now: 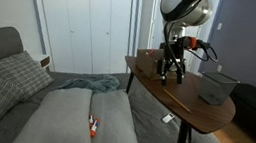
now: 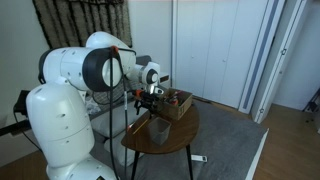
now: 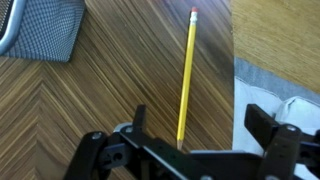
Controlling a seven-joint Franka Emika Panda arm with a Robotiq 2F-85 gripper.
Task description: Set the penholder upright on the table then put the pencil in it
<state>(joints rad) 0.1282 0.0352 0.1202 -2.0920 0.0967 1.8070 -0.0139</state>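
Note:
The pencil (image 3: 186,75) lies flat on the table (image 3: 110,90), yellow, with its eraser end pointing away from me. My gripper (image 3: 200,125) is open and low over the pencil's near end. The pencil lies between the two fingers, closer to the left one, and neither finger touches it. The penholder (image 3: 45,28), a dark grey mesh cup, is at the upper left of the wrist view. It stands upright on the table in both exterior views (image 1: 217,87) (image 2: 158,130), apart from the gripper (image 1: 172,68) (image 2: 150,98).
A brown cardboard box (image 2: 178,103) sits on the table behind the gripper. The table edge (image 3: 233,50) runs close beside the pencil, with floor and a light rug beyond. A grey sofa (image 1: 71,114) stands beside the table (image 1: 180,99).

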